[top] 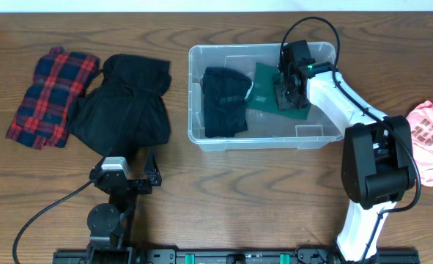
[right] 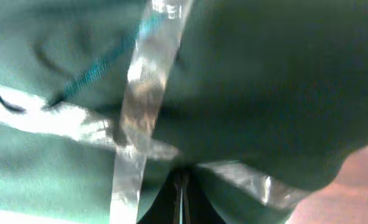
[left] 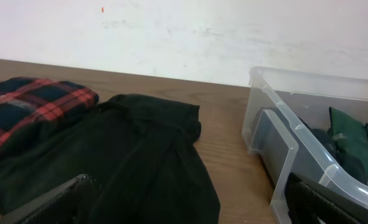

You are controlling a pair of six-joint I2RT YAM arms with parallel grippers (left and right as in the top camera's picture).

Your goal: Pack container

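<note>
The container is a clear lidless bin at the table's middle, also seen at the right of the left wrist view. In it lie a folded black garment and a green garment. My right gripper is down inside the bin's right half, shut on the green garment. Green cloth fills the right wrist view and bunches at the closed fingertips. My left gripper stands open near the front edge with nothing between its fingers, just short of a black garment.
A red plaid garment lies at the far left beside the black garment on the table. A pink garment lies at the right edge, behind the right arm's base.
</note>
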